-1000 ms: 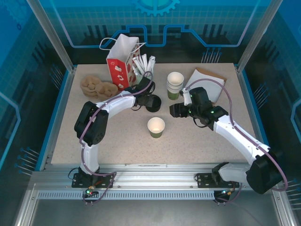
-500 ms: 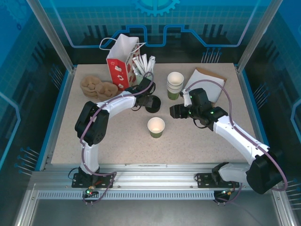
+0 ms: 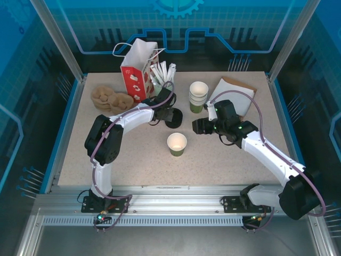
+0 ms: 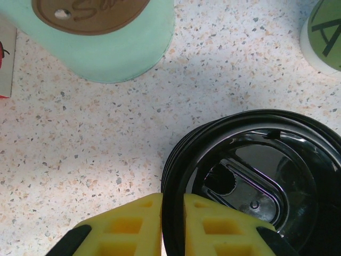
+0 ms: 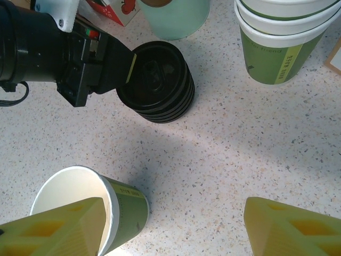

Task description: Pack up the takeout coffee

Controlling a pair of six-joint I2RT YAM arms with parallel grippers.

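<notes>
Where the table lies nearest the arm bases, we see the open green cup (image 3: 177, 144) standing upright, white inside and with no lid on it. Just beyond it and to the right, the right gripper (image 3: 196, 126) hangs with its jaws spread wide and nothing between them. From its wrist camera the cup sits at the lower left of the view. Farther back, near the cup but not touching it, stands the stack of black lids (image 5: 176, 112). The left gripper (image 4: 172, 205) meets that stack from the left. Its jaws are drawn narrow and its yellow pads (image 4: 128, 224) pinch the rim of the top lid (image 4: 256, 176) between them. So the lid lies right in the left gripper, while the cup stands apart from it, toward the arm bases and closer to the right gripper. Behind the lids we find the pale-green cup (image 4: 101, 42) and the stack of white-rimmed cups (image 3: 198, 96). Farthest back is the red-and-white paper bag (image 3: 136, 72).
</notes>
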